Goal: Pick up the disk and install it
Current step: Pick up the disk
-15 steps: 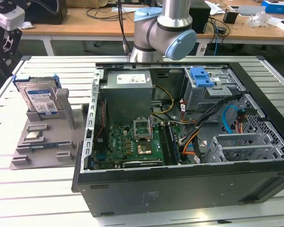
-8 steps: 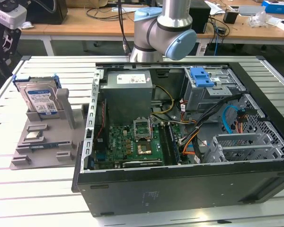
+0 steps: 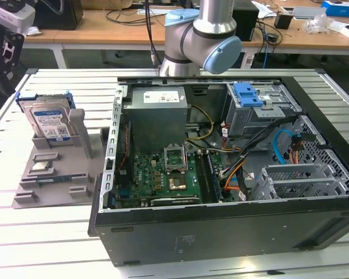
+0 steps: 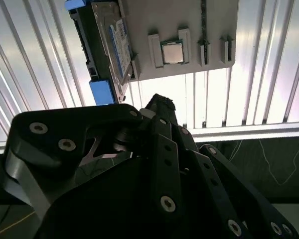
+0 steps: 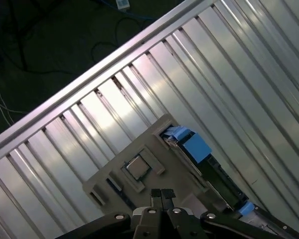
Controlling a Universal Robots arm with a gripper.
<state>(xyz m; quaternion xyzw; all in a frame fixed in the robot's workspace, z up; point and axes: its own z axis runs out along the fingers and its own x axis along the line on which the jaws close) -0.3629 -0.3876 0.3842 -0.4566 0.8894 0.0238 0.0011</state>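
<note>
The disk (image 3: 47, 121) is a silver drive with a white-and-blue label in a blue carrier. It stands on edge in a grey holder tray (image 3: 58, 174) on the table, at the exterior view's left. Both wrist views look down on it from above: the disk (image 4: 112, 45) in the tray, and its blue carrier end (image 5: 195, 147). My gripper (image 5: 162, 193) hangs well above the tray, its black fingers pressed together with nothing between them. In the second wrist view the gripper (image 4: 159, 102) tapers to a single tip short of the disk.
A processor chip (image 4: 172, 52) lies in a pocket of the tray. The open computer case (image 3: 221, 232) fills the exterior view's right, with a grey power supply (image 3: 157, 107), a motherboard (image 3: 163, 174) and a blue latch bracket (image 3: 247, 94) on the drive cage. The ribbed table's edge (image 5: 114, 59) runs near the tray.
</note>
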